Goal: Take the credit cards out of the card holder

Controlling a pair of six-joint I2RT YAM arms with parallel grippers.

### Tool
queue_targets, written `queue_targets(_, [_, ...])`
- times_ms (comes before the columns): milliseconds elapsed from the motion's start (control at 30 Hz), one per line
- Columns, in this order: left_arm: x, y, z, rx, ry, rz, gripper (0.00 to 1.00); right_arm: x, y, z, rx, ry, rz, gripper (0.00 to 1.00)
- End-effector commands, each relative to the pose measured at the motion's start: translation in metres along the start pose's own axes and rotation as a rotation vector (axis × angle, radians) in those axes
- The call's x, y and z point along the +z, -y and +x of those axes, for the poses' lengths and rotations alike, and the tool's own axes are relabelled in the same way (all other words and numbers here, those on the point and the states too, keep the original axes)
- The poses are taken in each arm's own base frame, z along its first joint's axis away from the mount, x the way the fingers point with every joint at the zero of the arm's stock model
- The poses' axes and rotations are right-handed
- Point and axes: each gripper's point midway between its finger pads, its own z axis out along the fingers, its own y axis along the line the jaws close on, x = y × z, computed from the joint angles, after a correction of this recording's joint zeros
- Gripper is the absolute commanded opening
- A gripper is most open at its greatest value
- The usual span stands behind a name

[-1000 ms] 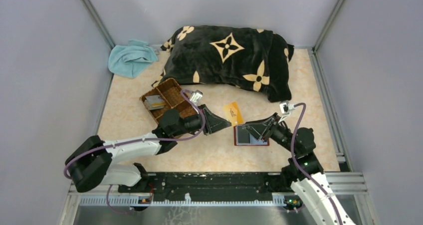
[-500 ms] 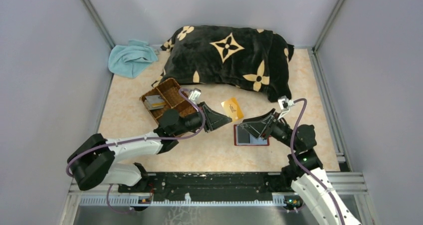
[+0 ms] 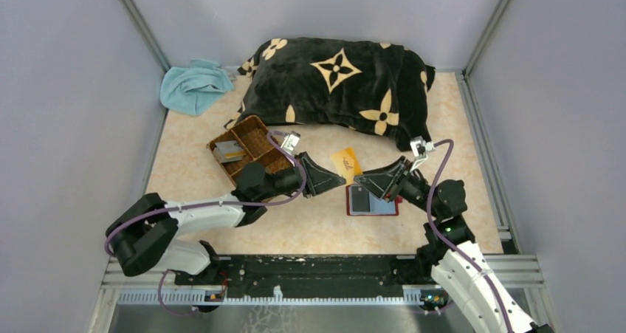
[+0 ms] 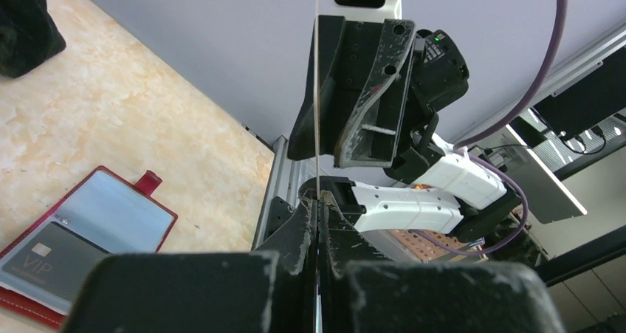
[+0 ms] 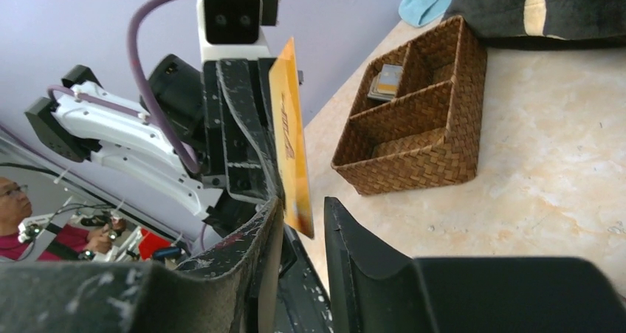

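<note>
Pale grey walls (image 3: 66, 89) box me in on three sides; beige marbled tabletop (image 3: 325, 229) fills the middle, a metal rail (image 3: 317, 296) along the bottom edge.

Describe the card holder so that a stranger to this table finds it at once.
Start at the big black pillow with tan flowers at the back. In front of its right half, near the right gripper, lies the card holder. It alone is flat, open and red-edged.

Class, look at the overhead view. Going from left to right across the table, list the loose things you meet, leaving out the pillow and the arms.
blue cloth → wicker basket → orange card → open card holder
</note>
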Motion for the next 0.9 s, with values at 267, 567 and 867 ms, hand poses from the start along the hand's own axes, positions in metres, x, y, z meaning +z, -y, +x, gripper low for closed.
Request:
queue_targets(267, [0.001, 0.010, 0.010, -0.018, -0.031, 0.073, 0.00, 0.001, -0.026, -0.019, -0.030, 0.057, -0.090, 0.00])
queue_targets(567, [0.001, 0.017, 0.010, 0.121, -0.112, 0.067, 0.44, 0.001, -0.015, -0.002, -0.044, -0.087, -0.023, 0.00])
queue_targets(867, [-0.009, 0.024, 0.008, 0.294, -0.263, 0.052, 0.54, -0.014, -0.038, 0.028, -0.067, -0.331, -0.143, 0.00])
